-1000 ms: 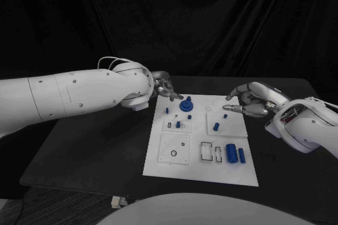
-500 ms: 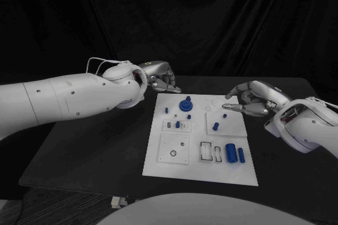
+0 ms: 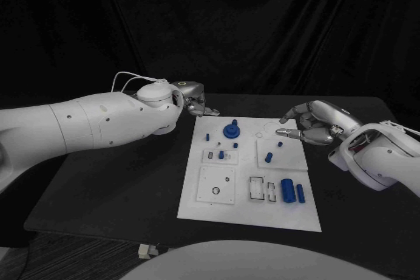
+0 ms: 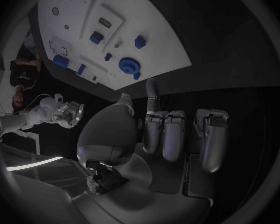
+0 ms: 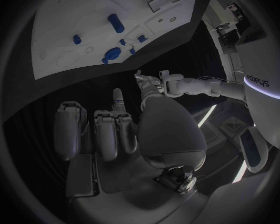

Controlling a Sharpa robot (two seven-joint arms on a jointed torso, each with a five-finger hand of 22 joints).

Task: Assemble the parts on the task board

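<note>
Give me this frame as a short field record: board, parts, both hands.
board: white task board flat on the black table
round part: blue round part standing near the board's far edge
long parts: two blue cylinders lying side by side near the board's right edge
left hand: left hand off the board's far left corner, holding nothing, fingers apart
right hand: right hand over the board's far right corner, fingers curved and apart, holding nothing
</note>
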